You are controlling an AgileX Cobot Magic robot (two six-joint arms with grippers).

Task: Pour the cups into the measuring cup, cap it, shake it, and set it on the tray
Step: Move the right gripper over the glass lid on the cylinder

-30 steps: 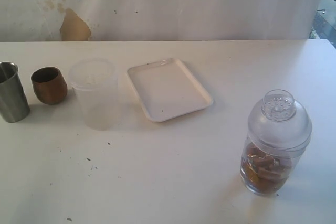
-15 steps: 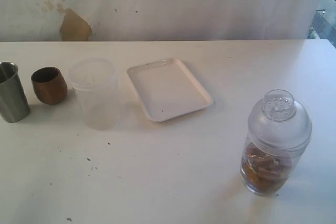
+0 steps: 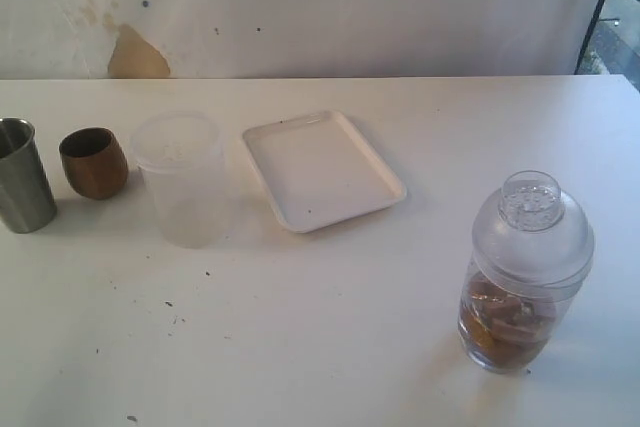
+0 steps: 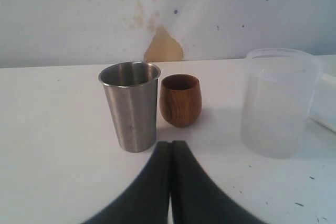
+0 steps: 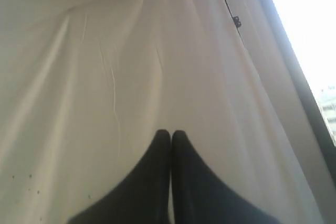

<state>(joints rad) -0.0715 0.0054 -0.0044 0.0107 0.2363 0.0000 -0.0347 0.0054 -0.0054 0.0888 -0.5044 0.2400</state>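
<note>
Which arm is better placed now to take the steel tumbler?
Left: the left fingers, shut, lie close before the steel tumbler; the right fingers face only white cloth.

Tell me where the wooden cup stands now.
In the exterior view, the brown wooden cup stands on the left, between the steel tumbler and the frosted tub.

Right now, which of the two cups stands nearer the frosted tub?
The small brown wooden cup; the steel tumbler stands beyond it, farther from the tub.
</note>
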